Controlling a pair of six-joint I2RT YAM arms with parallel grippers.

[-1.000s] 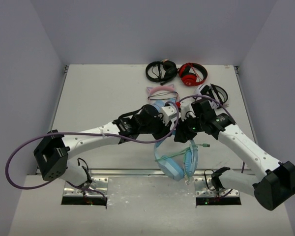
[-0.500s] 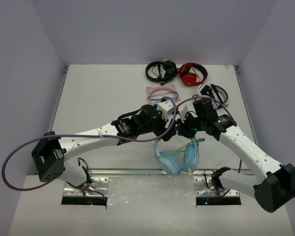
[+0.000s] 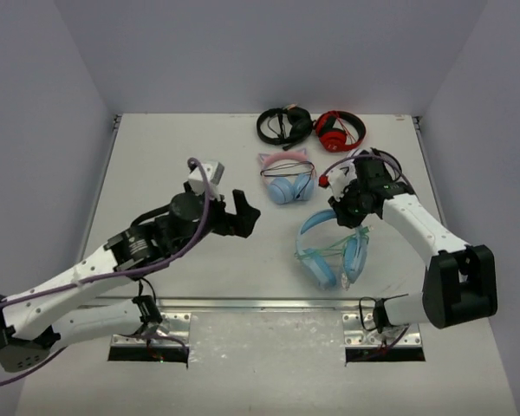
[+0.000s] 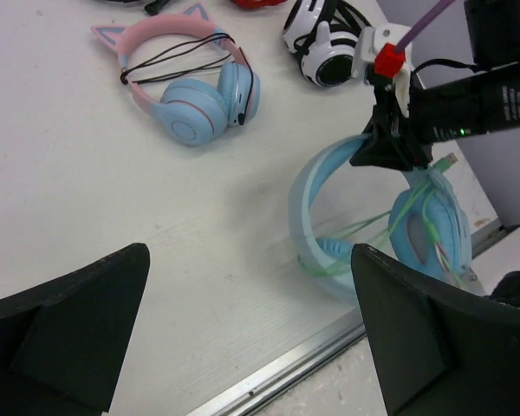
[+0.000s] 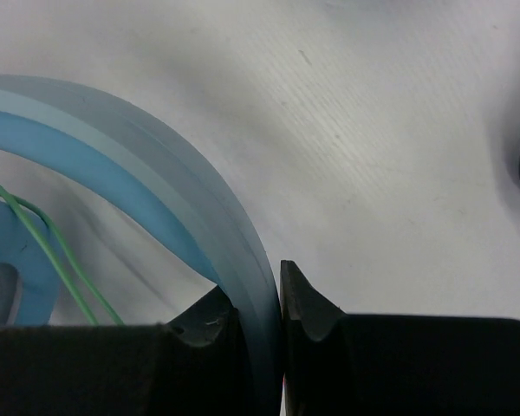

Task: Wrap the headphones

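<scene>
The light blue headphones are held up over the table right of centre, headband toward the back and cups toward the near edge. Their thin pale green cable runs loosely across the cups. My right gripper is shut on the headband, which sits clamped between its two fingertips. My left gripper hovers open to the left of the headphones, apart from them, with nothing between its fingers. The left wrist view shows the headband, a cup and the right gripper on the band.
Pink-and-blue cat-ear headphones lie just behind the blue ones. White-and-black headphones sit beside the right arm. Black headphones and red headphones rest at the back edge. A metal rail borders the table's near edge.
My left gripper opened, let go and drew back to the left. My right gripper closed on the headband, and the headphones shifted to the right and away from the near edge.
</scene>
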